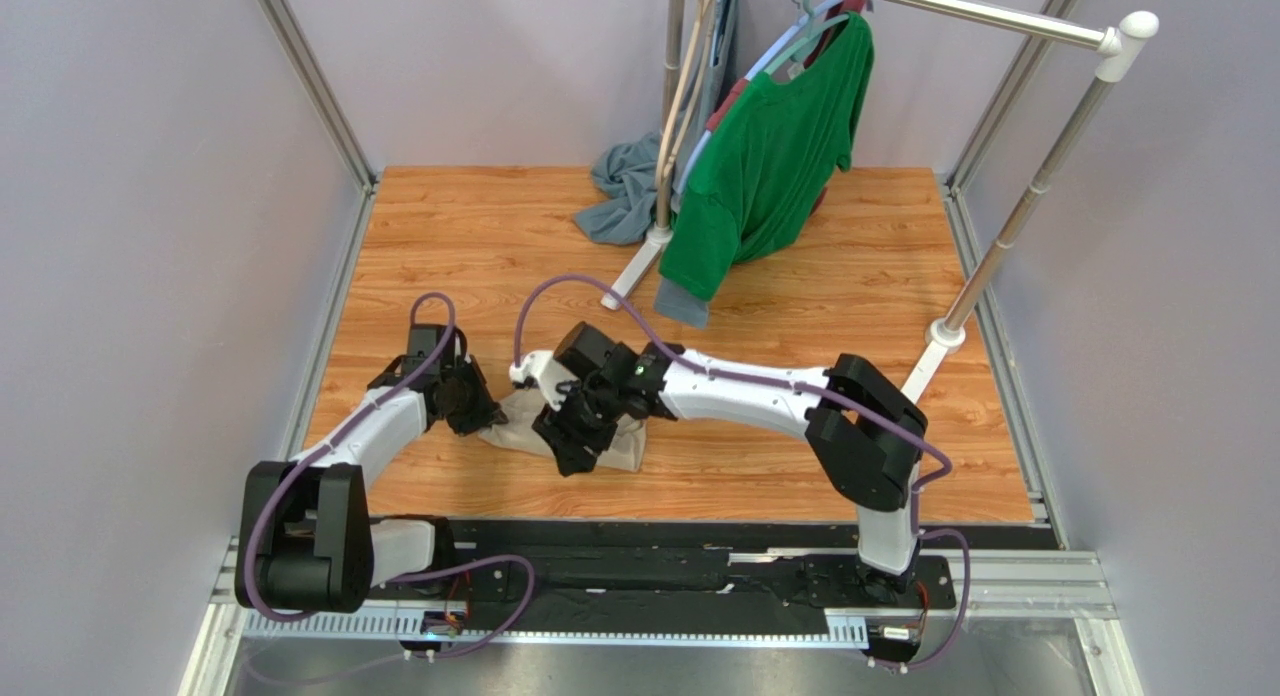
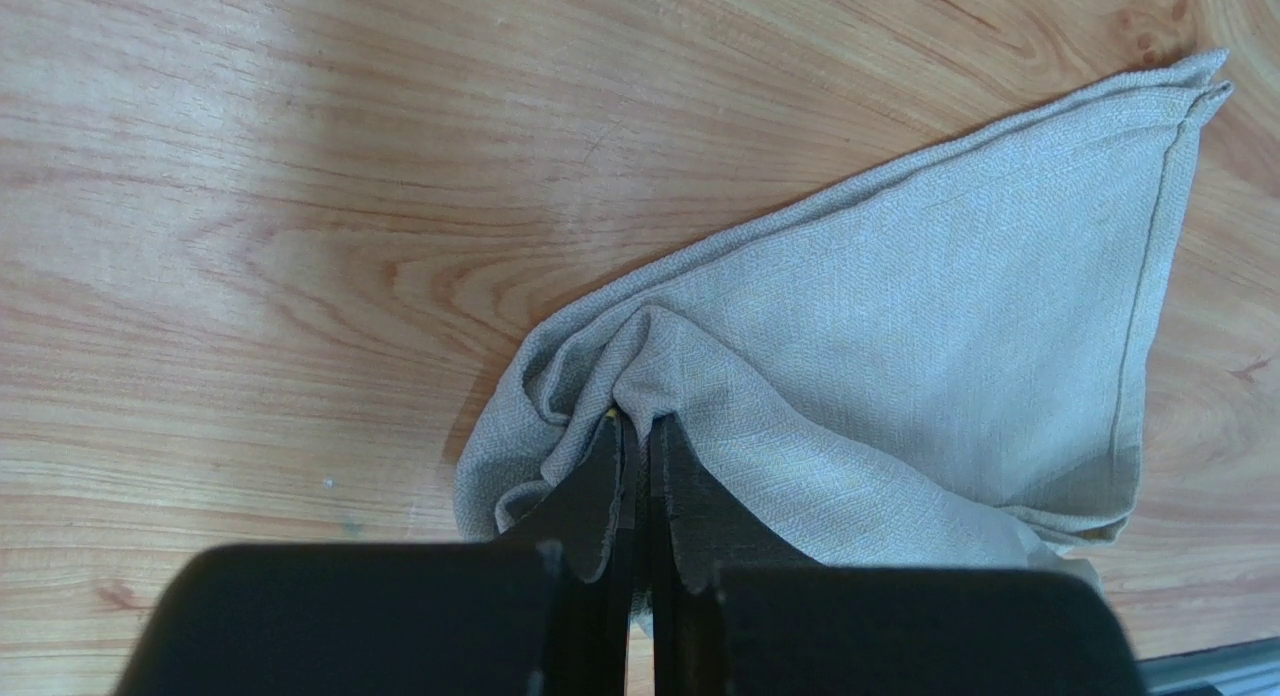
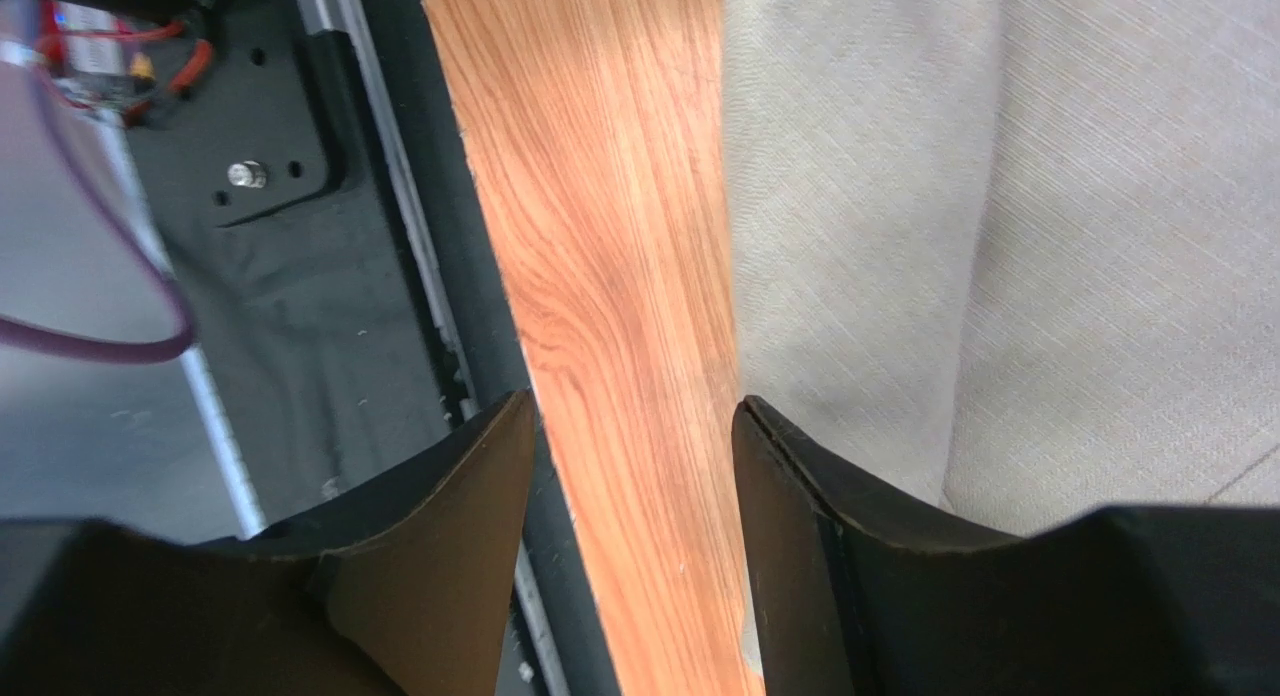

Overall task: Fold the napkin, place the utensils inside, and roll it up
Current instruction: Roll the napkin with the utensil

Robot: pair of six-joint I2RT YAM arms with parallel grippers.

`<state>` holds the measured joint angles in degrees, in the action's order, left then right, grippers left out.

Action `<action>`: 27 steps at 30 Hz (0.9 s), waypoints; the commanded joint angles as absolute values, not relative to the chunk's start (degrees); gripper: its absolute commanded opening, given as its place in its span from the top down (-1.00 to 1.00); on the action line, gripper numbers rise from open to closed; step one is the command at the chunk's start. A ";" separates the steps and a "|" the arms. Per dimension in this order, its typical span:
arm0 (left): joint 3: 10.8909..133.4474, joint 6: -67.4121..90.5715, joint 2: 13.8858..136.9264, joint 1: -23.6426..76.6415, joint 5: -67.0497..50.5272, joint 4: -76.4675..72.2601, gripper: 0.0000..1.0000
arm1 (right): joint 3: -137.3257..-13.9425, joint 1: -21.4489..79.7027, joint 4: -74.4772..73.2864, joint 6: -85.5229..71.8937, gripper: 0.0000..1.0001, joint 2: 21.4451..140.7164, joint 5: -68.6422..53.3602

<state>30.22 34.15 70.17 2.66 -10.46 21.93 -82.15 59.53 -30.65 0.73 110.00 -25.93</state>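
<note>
**Napkin** (image 1: 522, 422) (image 2: 932, 321) (image 3: 962, 201): beige woven cloth, lying in layers on the bench (image 1: 451, 231) (image 2: 301, 201) (image 3: 601, 201), left of centre and near its front edge. In the left wrist view it tapers to a layered corner at the far right, with a stitched hem down the right side. The end near the fingers is bunched into soft ridges.

**Left gripper** (image 1: 473, 411) (image 2: 639, 426): closed, pinching a gathered fold at the napkin's rumpled end.

**Right gripper** (image 1: 571, 441) (image 3: 631, 411): jaws apart, nothing between them. Bare wood shows in the gap, and one finger sits over the napkin's straight edge. A narrow strip of wood separates that edge from the black base rail (image 3: 301, 276).

**Open room:** bare wood lies left of the napkin and beyond it.

**Far end:** clothes rack (image 1: 1022, 224), green shirt (image 1: 774, 149) and grey-blue cloth (image 1: 619, 186), all well apart from the napkin.
</note>
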 commanded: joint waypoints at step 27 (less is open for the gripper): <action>31.03 32.61 71.02 2.81 -10.02 22.06 1.00 | -68.20 70.31 1.76 16.00 -0.18 109.07 5.54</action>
<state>30.41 34.13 70.46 2.66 -10.50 21.91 -66.61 70.11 0.03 14.83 107.70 5.96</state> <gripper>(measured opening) 0.030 0.587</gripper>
